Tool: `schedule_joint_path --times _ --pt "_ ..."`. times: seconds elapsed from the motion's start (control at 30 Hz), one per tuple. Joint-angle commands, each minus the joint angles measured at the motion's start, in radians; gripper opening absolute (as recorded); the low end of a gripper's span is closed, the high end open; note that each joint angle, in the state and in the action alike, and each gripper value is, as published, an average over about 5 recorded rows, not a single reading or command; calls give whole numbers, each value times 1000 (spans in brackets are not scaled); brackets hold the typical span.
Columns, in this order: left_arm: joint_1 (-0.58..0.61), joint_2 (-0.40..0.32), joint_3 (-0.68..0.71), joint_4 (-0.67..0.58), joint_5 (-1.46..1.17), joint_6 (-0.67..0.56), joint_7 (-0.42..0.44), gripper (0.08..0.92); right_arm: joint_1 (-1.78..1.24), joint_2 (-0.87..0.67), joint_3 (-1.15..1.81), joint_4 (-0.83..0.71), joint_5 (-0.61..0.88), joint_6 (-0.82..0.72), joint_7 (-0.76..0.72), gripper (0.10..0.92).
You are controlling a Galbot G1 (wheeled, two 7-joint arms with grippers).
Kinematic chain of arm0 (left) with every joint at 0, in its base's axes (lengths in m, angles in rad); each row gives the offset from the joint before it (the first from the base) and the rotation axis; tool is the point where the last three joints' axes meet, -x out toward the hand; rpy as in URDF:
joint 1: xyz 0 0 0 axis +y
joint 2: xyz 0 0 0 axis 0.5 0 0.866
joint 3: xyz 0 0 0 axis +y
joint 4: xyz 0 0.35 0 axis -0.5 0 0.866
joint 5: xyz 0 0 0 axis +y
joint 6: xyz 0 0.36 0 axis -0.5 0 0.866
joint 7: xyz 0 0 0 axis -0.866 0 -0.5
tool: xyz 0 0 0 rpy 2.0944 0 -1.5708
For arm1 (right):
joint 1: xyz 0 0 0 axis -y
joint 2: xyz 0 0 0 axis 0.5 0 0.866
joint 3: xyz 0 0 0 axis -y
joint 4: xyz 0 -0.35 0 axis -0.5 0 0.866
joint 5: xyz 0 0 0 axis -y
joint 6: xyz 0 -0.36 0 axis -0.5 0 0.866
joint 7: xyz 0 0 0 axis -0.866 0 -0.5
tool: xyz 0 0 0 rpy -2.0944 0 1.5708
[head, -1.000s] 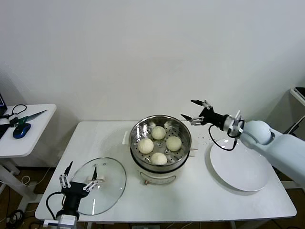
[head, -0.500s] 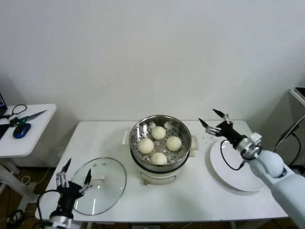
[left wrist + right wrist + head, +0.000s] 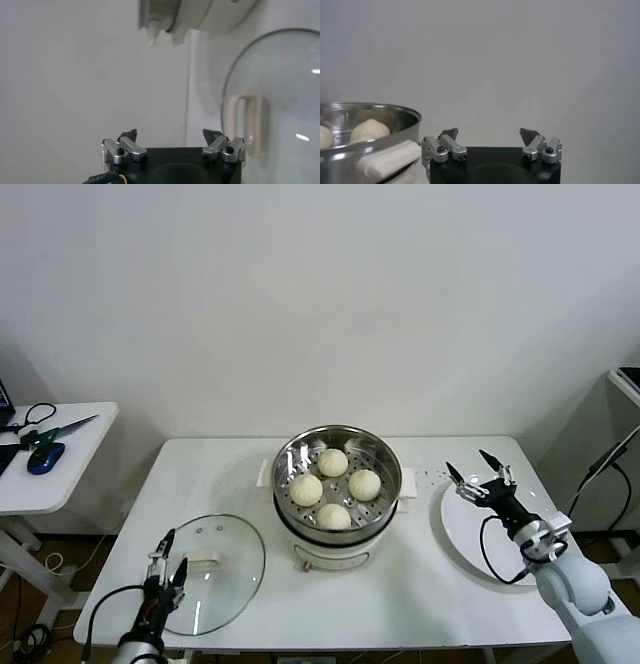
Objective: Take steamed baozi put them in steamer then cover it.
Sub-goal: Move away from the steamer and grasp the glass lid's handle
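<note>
White table point(image 3: 230, 474), white wall, side table point(image 3: 60, 459)

Steamer point(image 3: 337, 484) top open w/ clear approach; cover point(image 3: 210, 572) lies apart.

Right arm: smooth, rounded white shell point(image 3: 575, 582) with a looping black cable point(image 3: 490, 546). Both two-fingered grippers, left gripper point(image 3: 173, 141) and right gripper point(image 3: 490, 139): black blocky bodies, silver metal finger links, black screws, dark pointed tips.
</note>
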Motion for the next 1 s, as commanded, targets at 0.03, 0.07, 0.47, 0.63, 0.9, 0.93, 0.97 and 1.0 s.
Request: schedule_joint_path --times 0.03,0.07,0.47,0.63,0.9,0.93,0.97,1.0 --pt "1 -35 44 103 191 47 -62 823 -84 79 83 -15 -67 -5 0 823" --pt "-6 -37 49 110 188 54 -67 823 -82 83 80 -16 -72 -6 -1 823" --pt "-100 -44 111 215 143 127 -113 823 -83 106 76 -36 -131 2 -5 823" --pt "-126 -40 130 247 132 156 -140 823 -91 111 85 -37 -146 7 -6 823" --pt "-176 -37 147 291 133 215 -142 823 -92 125 87 -52 -175 19 -12 823" --pt "-182 -37 147 296 132 223 -144 823 -93 126 87 -52 -178 20 -14 823" --pt "-187 -36 146 299 132 230 -147 823 -93 127 87 -53 -180 21 -15 823" --pt "-191 -35 145 302 130 234 -149 823 -93 128 87 -54 -181 21 -16 823"
